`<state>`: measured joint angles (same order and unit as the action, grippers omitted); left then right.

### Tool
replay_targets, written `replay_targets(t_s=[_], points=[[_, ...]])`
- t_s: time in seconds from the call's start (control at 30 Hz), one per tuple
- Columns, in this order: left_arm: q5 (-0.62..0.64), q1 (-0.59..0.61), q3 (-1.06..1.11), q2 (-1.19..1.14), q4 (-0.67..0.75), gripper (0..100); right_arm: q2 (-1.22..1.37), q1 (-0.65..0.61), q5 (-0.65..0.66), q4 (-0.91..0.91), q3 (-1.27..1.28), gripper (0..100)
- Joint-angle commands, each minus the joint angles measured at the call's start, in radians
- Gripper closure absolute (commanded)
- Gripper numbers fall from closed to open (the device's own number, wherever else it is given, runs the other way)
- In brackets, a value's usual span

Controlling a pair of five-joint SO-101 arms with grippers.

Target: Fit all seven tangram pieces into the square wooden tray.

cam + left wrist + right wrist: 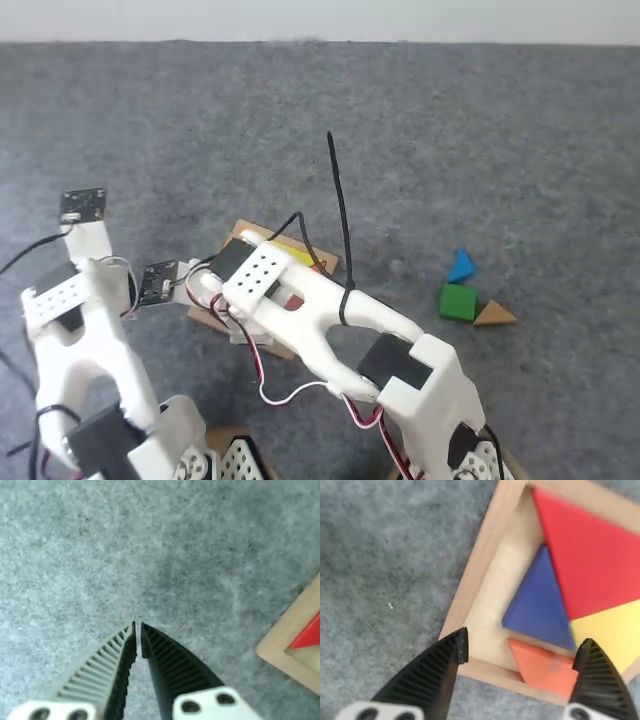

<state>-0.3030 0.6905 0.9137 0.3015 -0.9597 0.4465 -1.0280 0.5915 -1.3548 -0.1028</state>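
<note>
Right end effector (525, 650) gapes wide, empty, over a corner of the square wooden tray (485, 565), centre-left in high view — left end effector (138, 627) closed, empty. Loose green square tangram piece (459, 301) right of centre: probably light, rigid, slick — pinch opposite flat edges.

The light here is soft and even, bright enough that my right arm (330, 310) shows pale white against the grey carpet (500, 150), with a loose-edged shadow on the carpet beneath it. Ahead of my left pincer (138, 625) a dim patch lies on the carpet. Beside my right pincer (524, 637) the tray (485, 555) rim lays a thin, soft shade along its floor.
</note>
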Motion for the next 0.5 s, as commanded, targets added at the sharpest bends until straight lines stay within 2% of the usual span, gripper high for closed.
replay_targets(t_s=[0.0,0.1,0.33,0.47], points=[[-0.021,-0.002,-0.007,-0.002,0.015,98,-0.004,0.019,-0.021,0.007,-0.060,65.6],[-0.021,-0.002,-0.007,0.000,0.015,98,0.025,0.015,-0.032,0.021,-0.064,68.1],[-0.021,-0.002,-0.005,0.000,0.015,98,0.085,0.012,-0.037,0.007,-0.063,86.4],[-0.021,-0.002,-0.005,0.000,0.015,98,0.085,-0.013,-0.078,-0.030,-0.064,93.1]])
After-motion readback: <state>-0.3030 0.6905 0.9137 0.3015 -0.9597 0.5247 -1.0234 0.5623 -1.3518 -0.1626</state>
